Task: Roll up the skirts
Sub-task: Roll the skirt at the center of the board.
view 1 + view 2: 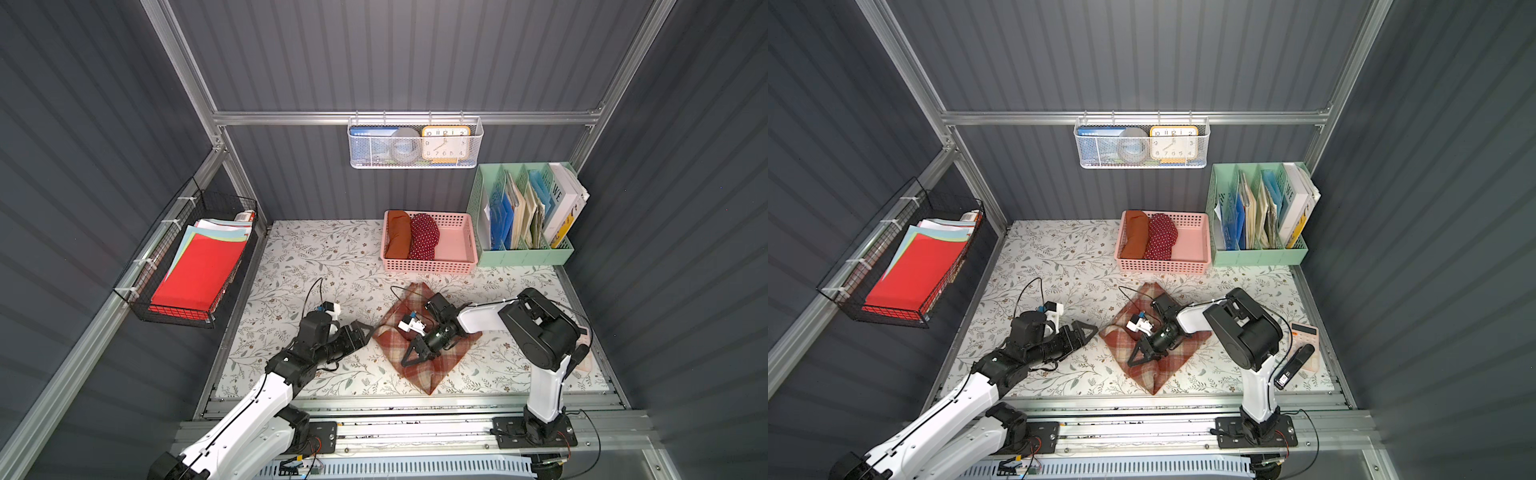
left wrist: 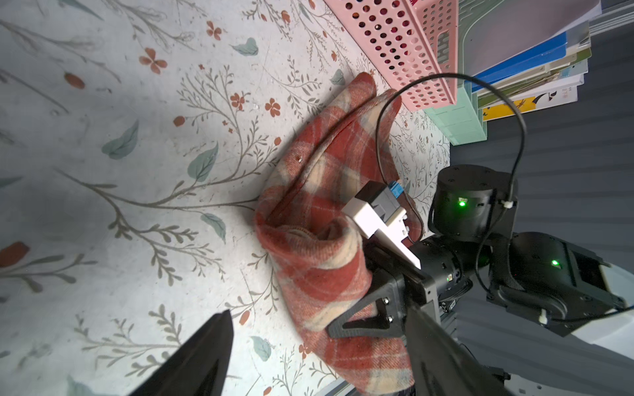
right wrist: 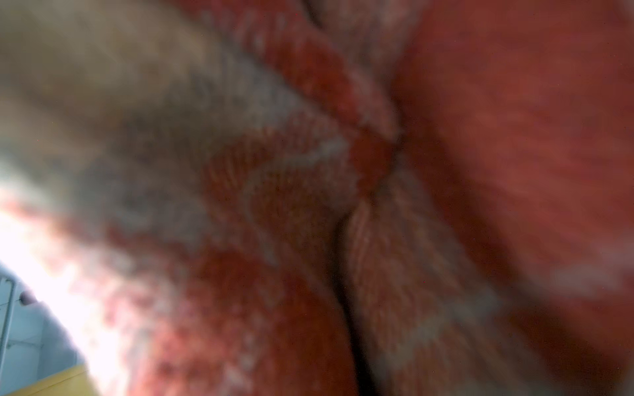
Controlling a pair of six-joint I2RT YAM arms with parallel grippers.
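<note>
The red-and-cream plaid cloth skirt (image 1: 432, 374) is found partly rolled on the floral-patterned table (image 1: 316, 257), near its front edge. It is judged soft, light and apt to unroll, so it is best held at the rolled fold. That fold appears clenched by the right gripper (image 1: 409, 358). The left gripper (image 1: 365, 332) is held spread beside the skirt. Two rolled skirts, one rust-orange (image 1: 397, 235) and one polka-dotted (image 1: 424, 237), are stowed in the pink plastic basket (image 1: 455, 245) at the back edge.

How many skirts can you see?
3. The orange skirt and the dotted skirt lie rolled side by side in the pink basket. The plaid skirt lies on the table in front of it. No others show.
</note>
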